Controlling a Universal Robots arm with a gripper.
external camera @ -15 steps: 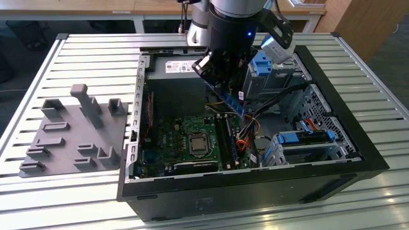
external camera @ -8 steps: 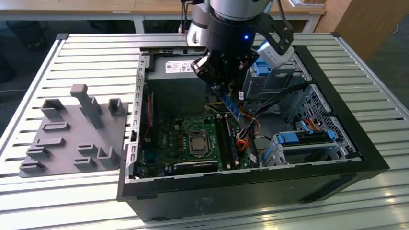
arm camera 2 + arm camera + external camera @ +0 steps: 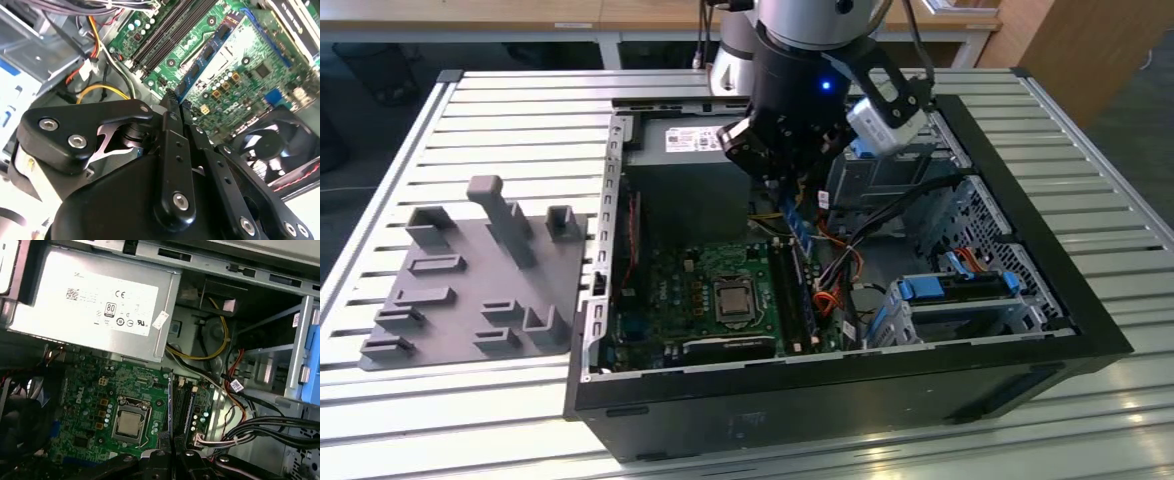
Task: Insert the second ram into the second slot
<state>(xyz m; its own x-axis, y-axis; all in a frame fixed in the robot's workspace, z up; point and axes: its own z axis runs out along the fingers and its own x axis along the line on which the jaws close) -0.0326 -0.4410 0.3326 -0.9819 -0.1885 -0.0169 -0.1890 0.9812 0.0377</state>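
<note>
Found the black two-fingered gripper (image 3: 787,185) low inside the open black computer case (image 3: 1067,330), jaws clamped shut on one end of the second ram, the thin, flat, long blue circuit-board stick (image 3: 210,50) with dark chips. Held it on edge over the green motherboard (image 3: 90,405), running along and just beside the long black memory slots (image 3: 157,40), on the side towards the silver processor socket (image 3: 127,422). Saw it edge-on in the first wrist view, as a thin dark line out from the fingertips. Could not tell whether its lower edge touched a slot, nor whether a neighbouring slot already held a stick. Judged it not yet seated.

Called for care at this point: setting the stick parallel with the second slot and squarely above it, keeping it upright rather than leaning, matching notch to key, making sure any end latches stood open. Called then for pressure straight down and even along the length — no twisting, no rocking. Noted the yellow and orange cables (image 3: 107,89) close beside the slots, a likely snag for the wrist.
</note>
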